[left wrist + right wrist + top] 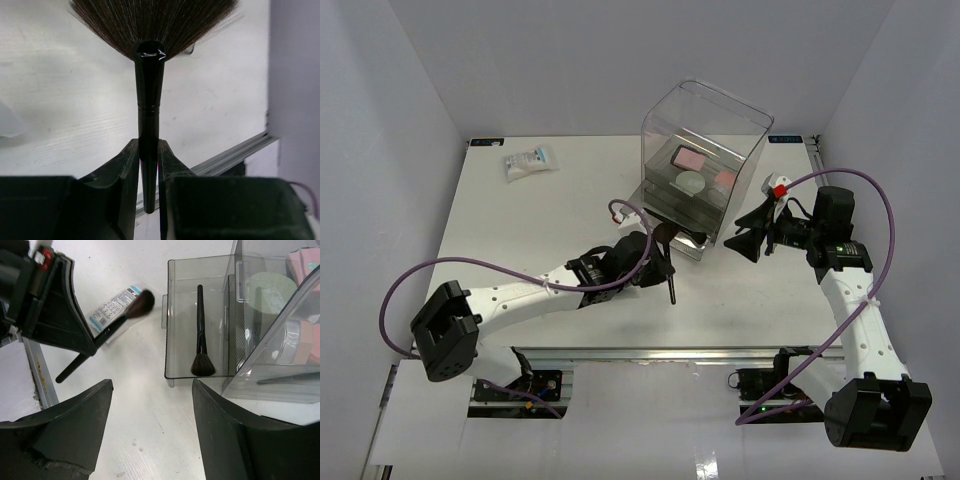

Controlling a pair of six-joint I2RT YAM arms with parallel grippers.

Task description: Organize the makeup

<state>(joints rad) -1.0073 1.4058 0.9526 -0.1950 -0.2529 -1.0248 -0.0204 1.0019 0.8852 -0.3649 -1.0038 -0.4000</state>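
Observation:
My left gripper (pixel 149 155) is shut on the handle of a slim black brush (pixel 149 110), whose dark bristles fan out at the top of the left wrist view. In the top view that gripper (pixel 663 264) holds the brush (pixel 671 285) just in front of the pulled-out grey drawer (pixel 692 250). A second black brush (pixel 201 330) lies inside that drawer (pixel 170 315). One white-and-blue packet lies at the far left, another by the drawer. My right gripper (pixel 152 385) hangs open over bare table beside the drawer, holding nothing.
The large clear box (pixel 705 120) stands at the back right. A pink palette (pixel 688 158) and a pale round compact (pixel 691 181) show inside it. An aluminium rail (pixel 650 353) runs along the table's near edge.

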